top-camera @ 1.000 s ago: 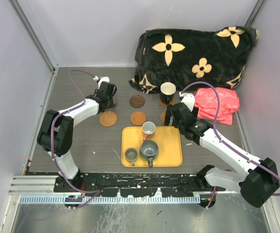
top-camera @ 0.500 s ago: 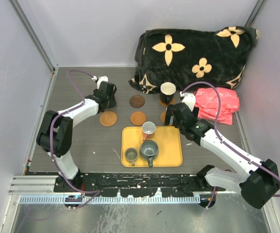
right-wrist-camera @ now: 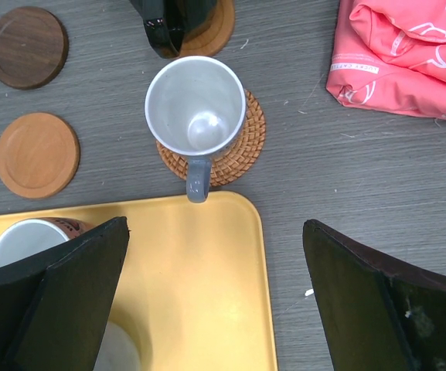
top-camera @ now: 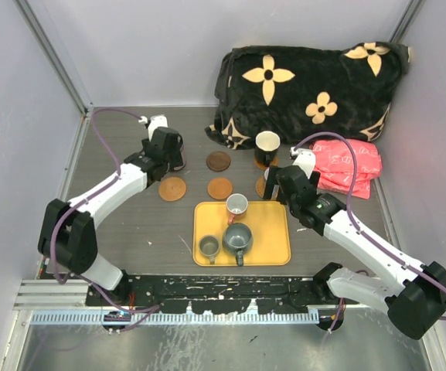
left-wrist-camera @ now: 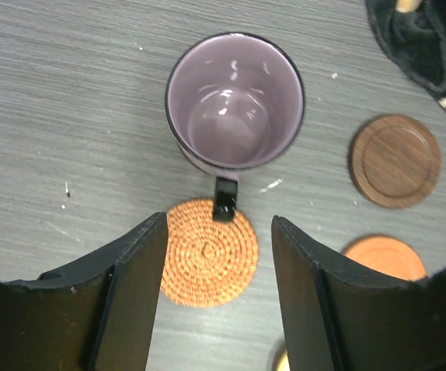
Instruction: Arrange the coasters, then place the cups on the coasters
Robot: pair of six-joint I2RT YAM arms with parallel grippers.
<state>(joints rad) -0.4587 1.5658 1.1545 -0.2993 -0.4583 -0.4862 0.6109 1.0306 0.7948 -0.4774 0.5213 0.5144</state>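
The left wrist camera shows a translucent purple mug [left-wrist-camera: 235, 100] upright on an almost hidden coaster, its handle pointing at a woven tan wicker coaster [left-wrist-camera: 207, 259]. From overhead, the left gripper [left-wrist-camera: 219, 224] mostly hides that mug. Its jaws stand apart, holding and touching nothing. The right gripper [right-wrist-camera: 215, 228] gapes wide above a grey mug [right-wrist-camera: 195, 104], which stands on a second wicker coaster [right-wrist-camera: 246, 147].

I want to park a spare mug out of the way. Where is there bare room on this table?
The widest bare stretch of table lies left of the yellow tray, bounded by the left arm and the near edge. The tray's right half is free too. The strip between tray and blanket is crowded with coasters and cups.
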